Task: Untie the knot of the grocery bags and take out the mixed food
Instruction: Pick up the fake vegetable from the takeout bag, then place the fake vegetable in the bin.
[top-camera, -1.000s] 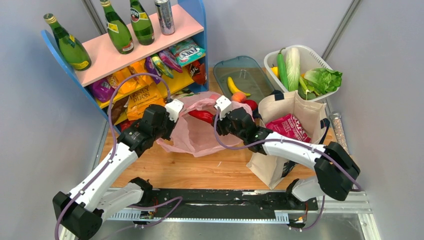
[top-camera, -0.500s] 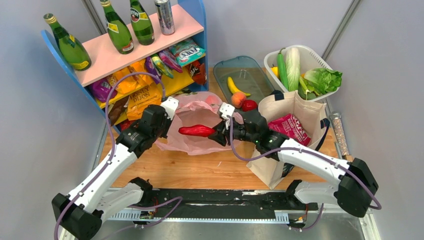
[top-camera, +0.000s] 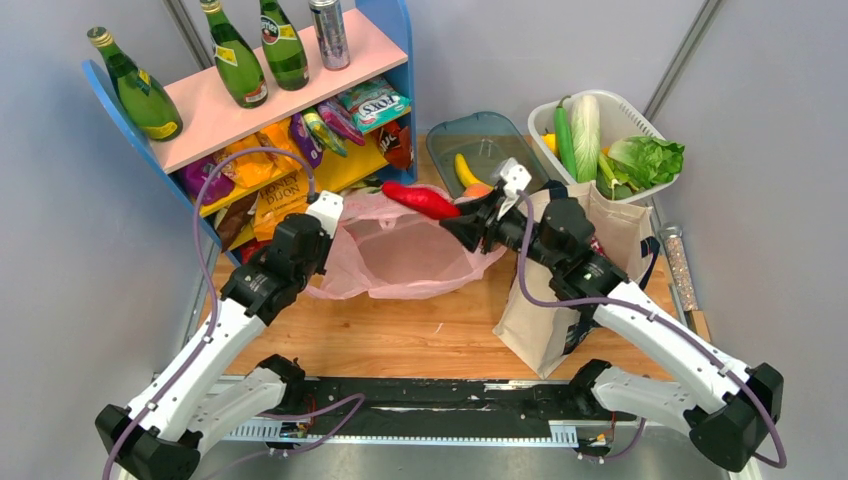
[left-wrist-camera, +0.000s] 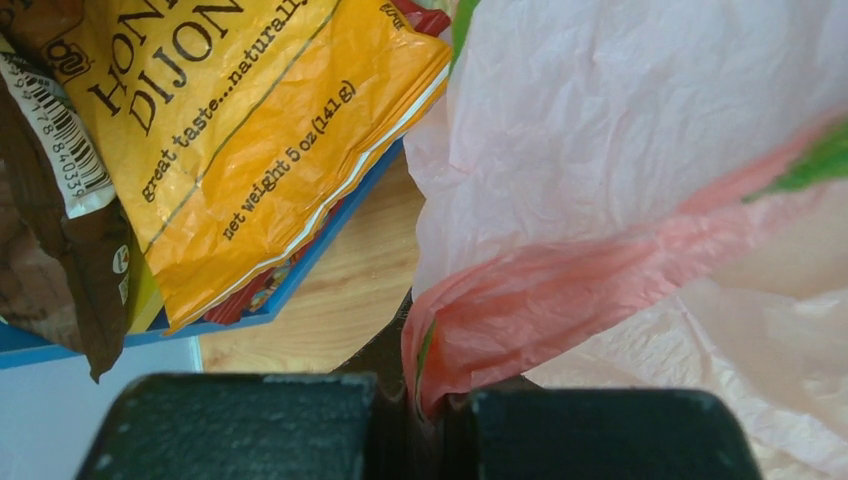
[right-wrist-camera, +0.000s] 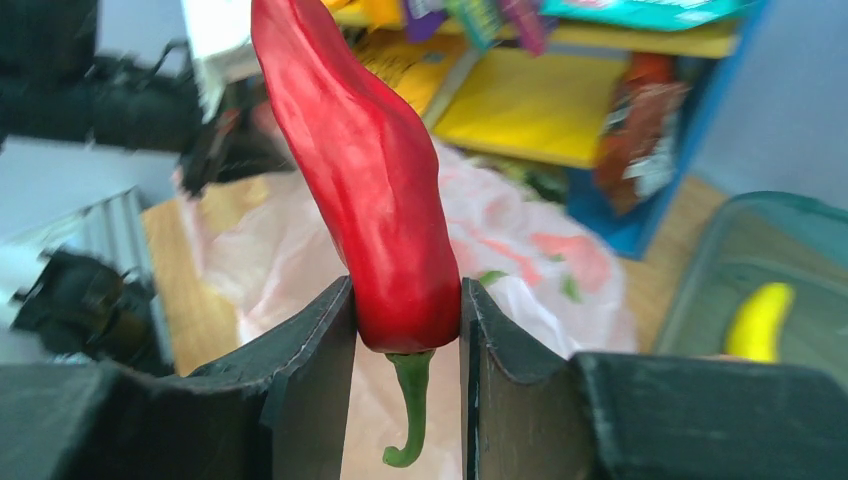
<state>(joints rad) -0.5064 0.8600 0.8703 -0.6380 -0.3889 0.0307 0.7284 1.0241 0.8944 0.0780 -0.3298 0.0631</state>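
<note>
My left gripper (left-wrist-camera: 428, 412) pinches the pink bag (top-camera: 400, 265) by its rim to hold the mouth open; my right gripper (right-wrist-camera: 408, 335) clamps the red pepper (right-wrist-camera: 370, 190) above it.

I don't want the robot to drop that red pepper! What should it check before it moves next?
1. Red pepper held tight by the right pincer: ok, both fingers press its stem end.
2. Pepper out of the pink bag: ok, lifted above the bag's far rim.
3. Left pincer holding the bag: ok, shut on a bunched fold.
4. Room in the tray: ok, bare floor beside the banana.
5. More food left in the bag: no, the open bag looks empty.
</note>
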